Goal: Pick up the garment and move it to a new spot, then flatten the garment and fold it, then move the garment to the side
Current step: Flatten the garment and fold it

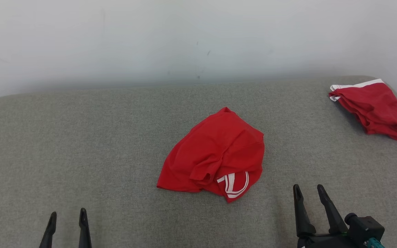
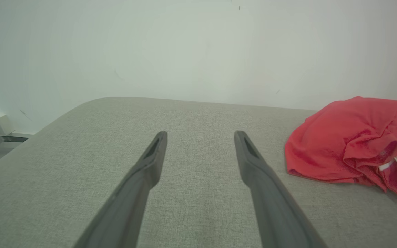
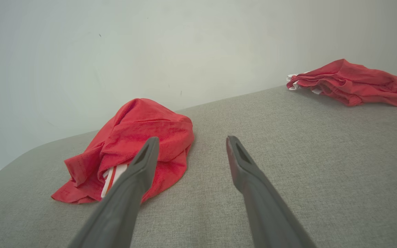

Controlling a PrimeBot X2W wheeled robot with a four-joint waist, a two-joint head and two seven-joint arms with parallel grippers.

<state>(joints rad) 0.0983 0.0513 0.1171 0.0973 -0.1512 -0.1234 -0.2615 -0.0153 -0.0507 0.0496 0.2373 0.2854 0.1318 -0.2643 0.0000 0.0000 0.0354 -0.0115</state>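
Note:
A crumpled red garment (image 1: pixel 215 155) with white trim lies in a heap at the middle of the grey padded table (image 1: pixel 81 144). The left wrist view has that garment (image 2: pixel 350 137) at its right; the right wrist view has the garment (image 3: pixel 136 137) at its left, partly behind one finger. My left gripper (image 1: pixel 67 216) stands open at the lower left, well to the left of the heap, holding nothing. My right gripper (image 1: pixel 308 188) is open at the lower right, just right of and nearer than the heap, also holding nothing.
A second red garment (image 1: pixel 374 106) with a white band lies folded at the table's far right corner, near the edge; the right wrist view has this second garment (image 3: pixel 353 82) at its upper right. A pale wall (image 1: pixel 184 38) runs behind the table.

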